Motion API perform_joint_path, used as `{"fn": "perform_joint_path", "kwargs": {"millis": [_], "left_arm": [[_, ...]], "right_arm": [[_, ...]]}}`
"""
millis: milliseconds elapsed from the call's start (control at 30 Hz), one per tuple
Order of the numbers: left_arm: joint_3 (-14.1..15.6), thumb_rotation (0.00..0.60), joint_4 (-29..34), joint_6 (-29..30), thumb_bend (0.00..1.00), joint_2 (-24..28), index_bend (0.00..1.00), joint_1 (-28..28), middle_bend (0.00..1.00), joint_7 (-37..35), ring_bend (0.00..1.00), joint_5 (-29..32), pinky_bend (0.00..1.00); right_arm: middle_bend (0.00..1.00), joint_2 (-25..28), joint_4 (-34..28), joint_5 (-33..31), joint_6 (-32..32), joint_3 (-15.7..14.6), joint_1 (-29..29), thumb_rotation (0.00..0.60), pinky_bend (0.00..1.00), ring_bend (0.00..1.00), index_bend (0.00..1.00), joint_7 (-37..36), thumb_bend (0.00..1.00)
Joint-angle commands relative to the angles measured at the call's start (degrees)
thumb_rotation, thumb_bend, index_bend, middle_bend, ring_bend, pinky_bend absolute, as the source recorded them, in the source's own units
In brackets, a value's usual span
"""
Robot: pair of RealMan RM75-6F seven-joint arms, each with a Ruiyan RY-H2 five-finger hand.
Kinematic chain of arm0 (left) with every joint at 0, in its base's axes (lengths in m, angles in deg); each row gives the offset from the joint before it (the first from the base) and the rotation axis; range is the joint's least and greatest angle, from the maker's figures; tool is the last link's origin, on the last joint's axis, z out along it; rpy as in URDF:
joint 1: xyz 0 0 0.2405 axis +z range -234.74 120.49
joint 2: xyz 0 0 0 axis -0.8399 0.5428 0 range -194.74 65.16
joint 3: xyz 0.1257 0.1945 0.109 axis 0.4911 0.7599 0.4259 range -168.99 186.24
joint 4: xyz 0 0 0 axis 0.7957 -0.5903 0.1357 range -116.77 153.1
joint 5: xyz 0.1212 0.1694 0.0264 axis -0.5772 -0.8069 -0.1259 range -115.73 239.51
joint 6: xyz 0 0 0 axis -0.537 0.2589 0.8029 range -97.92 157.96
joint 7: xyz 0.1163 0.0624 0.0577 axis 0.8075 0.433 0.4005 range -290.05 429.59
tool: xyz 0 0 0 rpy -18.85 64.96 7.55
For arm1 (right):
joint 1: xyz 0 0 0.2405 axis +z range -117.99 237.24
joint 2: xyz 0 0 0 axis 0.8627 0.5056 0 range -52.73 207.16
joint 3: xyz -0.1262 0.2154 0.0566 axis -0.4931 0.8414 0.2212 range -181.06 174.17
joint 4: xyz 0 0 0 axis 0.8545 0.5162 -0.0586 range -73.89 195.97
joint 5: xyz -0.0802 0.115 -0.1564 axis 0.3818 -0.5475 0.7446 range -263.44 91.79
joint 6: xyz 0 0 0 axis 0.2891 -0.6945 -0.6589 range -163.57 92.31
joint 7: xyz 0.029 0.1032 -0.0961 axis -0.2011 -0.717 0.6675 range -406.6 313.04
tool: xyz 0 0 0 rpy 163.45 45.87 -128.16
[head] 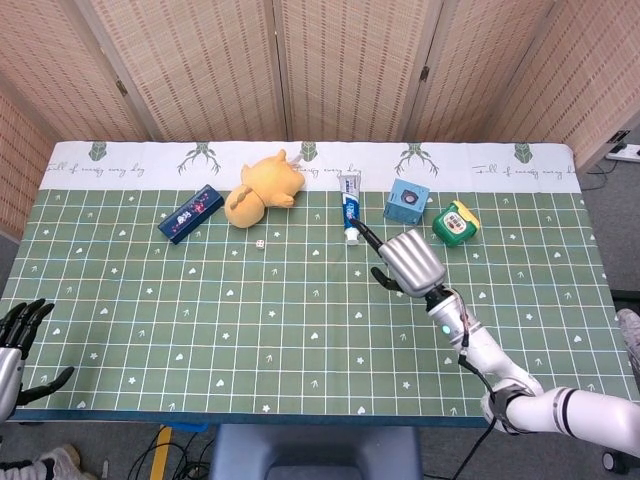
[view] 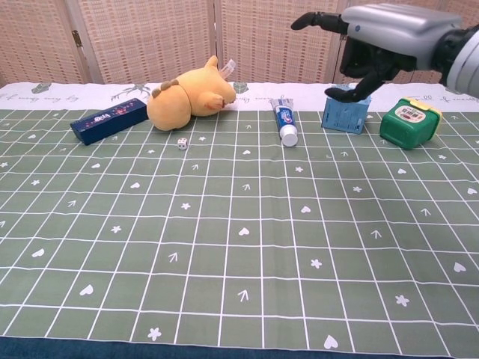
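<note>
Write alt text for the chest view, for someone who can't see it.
The right hand hangs open above a blue box at the back of a green gridded tablecloth. Along that back row lie a green container, a toothpaste tube, a yellow plush toy with a small die, and a dark blue box.

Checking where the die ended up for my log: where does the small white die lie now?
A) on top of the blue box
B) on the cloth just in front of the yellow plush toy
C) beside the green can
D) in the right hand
B: the die lies on the green cloth just in front of the yellow plush toy, apart from the raised, empty right hand.
</note>
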Motion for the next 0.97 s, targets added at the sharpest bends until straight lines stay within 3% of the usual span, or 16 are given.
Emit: {"fn": "perform_joint_path", "kwargs": {"millis": [33,133,233,300,467,567,700,967], "left_arm": [[-0.05,0.600,-0.06,-0.04,0.20,0.00,0.13,-0.05,0.11,-0.12,0.09,0.09,0.18],[-0.14,0.600,-0.14,-0.04,0.20,-0.01,0.13,-0.15,0.11,-0.23,0.09,0.14,0.18],[-0.28,0.600,-0.11,-0.18,0.20,-0.04,0.13,-0.36,0.11,-0.17,0.09,0.18,0.18],[-0.41,0.600,0.02,-0.33,0.20,-0.07,0.13,-0.59,0.11,-0.03,0.09,0.18,0.18],[-0.61,0.600,0.61,-0.68,0.20,-0.15,0.13,-1.14,0.11,0.57,0.09,-0.02,0.18],[-0.61,0.600,1.21,-0.74,0.20,-0.15,0.13,-1.39,0.11,0.95,0.09,-0.34,0.18],[-0.50,0.600,2.17,-0.65,0.20,-0.07,0.13,-1.67,0.11,1.79,0.09,-1.12,0.18],[-0.35,0.600,3.56,-1.00,0.20,0.10,0.13,-2.21,0.11,2.75,0.09,-1.76,0.18]], "right_arm": [[0.96,5.41,-5.64,-1.27,-1.09,-1.75,-3.03,0.600,1.00,1.00,0.00,4.39,0.31],[0.91,9.58,-9.76,-1.33,-3.44,-3.42,-6.10,0.600,1.00,0.99,0.00,6.58,0.31],[0.82,13.24,-13.33,-0.65,-6.31,-5.34,-9.59,0.600,0.99,0.90,0.00,7.64,0.31],[0.72,15.33,-15.10,0.51,-8.76,-6.70,-12.26,0.600,0.92,0.78,0.00,7.54,0.31],[0.41,18.82,-17.40,3.17,-14.09,-9.52,-18.35,0.600,0.60,0.41,0.01,5.75,0.31],[0.28,20.27,-17.84,5.25,-16.76,-11.43,-22.01,0.600,0.47,0.27,0.01,3.61,0.32],[0.19,21.09,-17.45,8.73,-20.97,-13.45,-26.85,0.600,0.39,0.19,0.01,0.54,0.32],[0.19,21.00,-15.70,12.93,-26.10,-14.49,-32.68,0.600,0.35,0.18,0.01,-1.81,0.32]]}}
